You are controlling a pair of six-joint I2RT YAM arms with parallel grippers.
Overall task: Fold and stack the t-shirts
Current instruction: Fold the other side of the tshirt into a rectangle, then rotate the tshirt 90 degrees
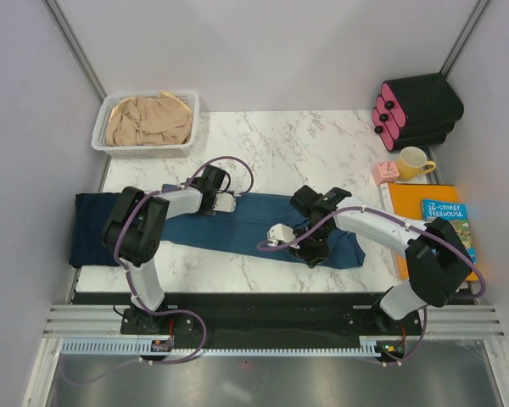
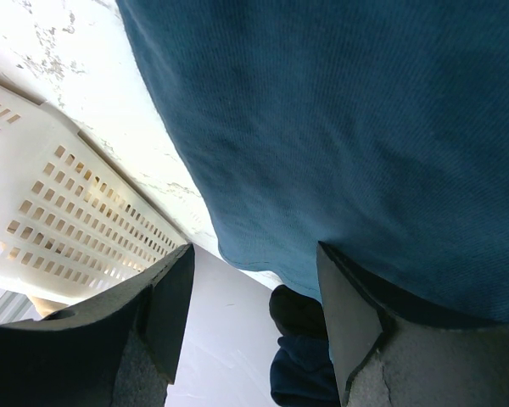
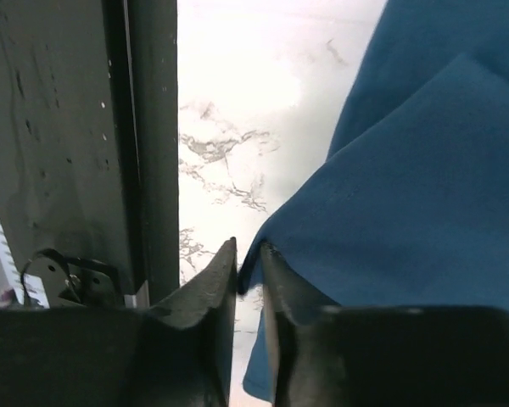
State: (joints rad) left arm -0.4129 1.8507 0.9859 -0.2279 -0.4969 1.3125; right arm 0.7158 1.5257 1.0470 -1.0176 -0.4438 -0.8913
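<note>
Matt, finely ribbed teal cloth t-shirt [image 2: 365,127], glossy marble-look table [image 1: 280,144], smooth slotted white plastic basket [image 2: 59,203].

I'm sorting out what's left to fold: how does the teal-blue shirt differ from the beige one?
The teal-blue shirt lies spread along the marble table; the beige shirt is bunched in the white basket. The teal-blue shirt is mid-table; the beige shirt is at the far left corner. Both are plain fabric.

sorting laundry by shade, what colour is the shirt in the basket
Beige-tan soft fabric shirt, best in top view.
</note>
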